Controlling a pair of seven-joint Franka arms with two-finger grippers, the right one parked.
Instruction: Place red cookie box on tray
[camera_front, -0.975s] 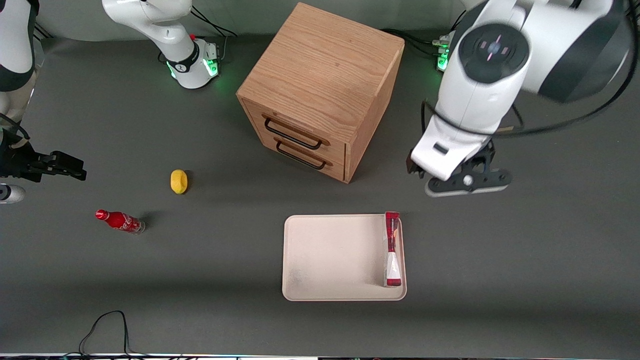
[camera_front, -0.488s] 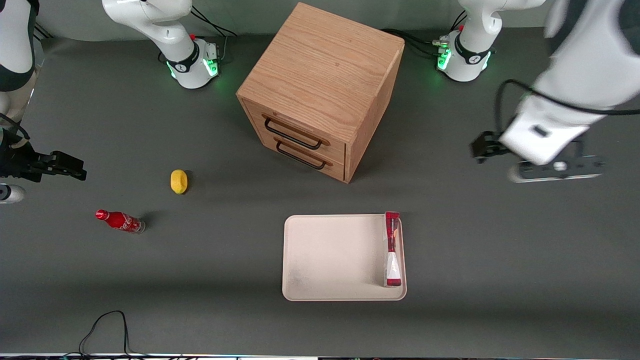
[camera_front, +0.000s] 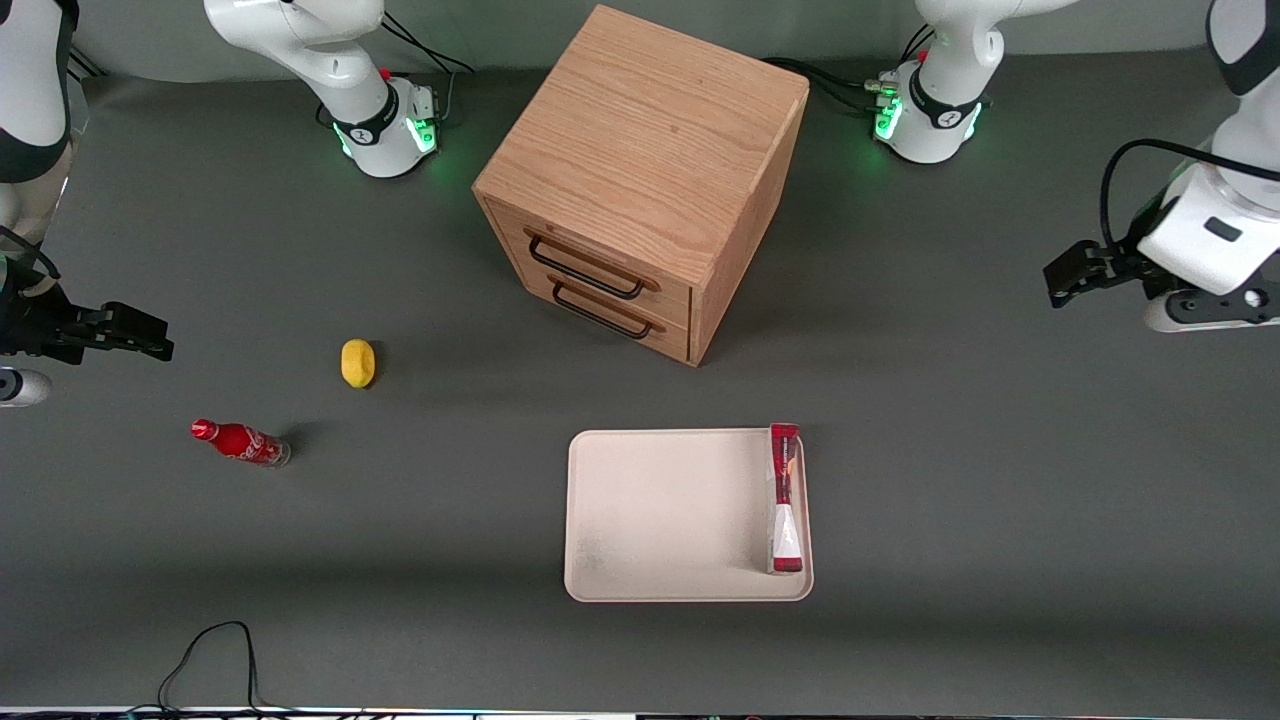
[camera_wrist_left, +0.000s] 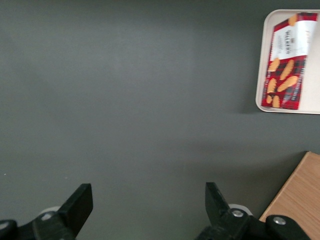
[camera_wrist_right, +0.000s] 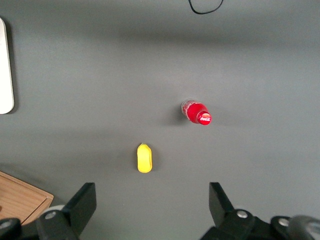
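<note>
The red cookie box (camera_front: 785, 498) stands on one long edge on the cream tray (camera_front: 670, 515), along the tray's rim at the working arm's end. From the wrist, the red cookie box (camera_wrist_left: 288, 61) shows its printed face, leaning at the tray's rim (camera_wrist_left: 261, 85). My gripper (camera_front: 1075, 270) hangs over bare table well away from the tray, toward the working arm's end of the table and farther from the front camera than the tray. The gripper (camera_wrist_left: 148, 195) is open, with only grey table between its fingers.
A wooden cabinet (camera_front: 640, 180) with two drawers stands farther from the front camera than the tray; its corner (camera_wrist_left: 297, 200) shows near the gripper. A yellow object (camera_front: 358, 362) and a small red cola bottle (camera_front: 240, 442) lie toward the parked arm's end.
The arm has swung away from the tray toward the working arm's end of the table and slightly farther from the front camera. The box stays on the tray.
</note>
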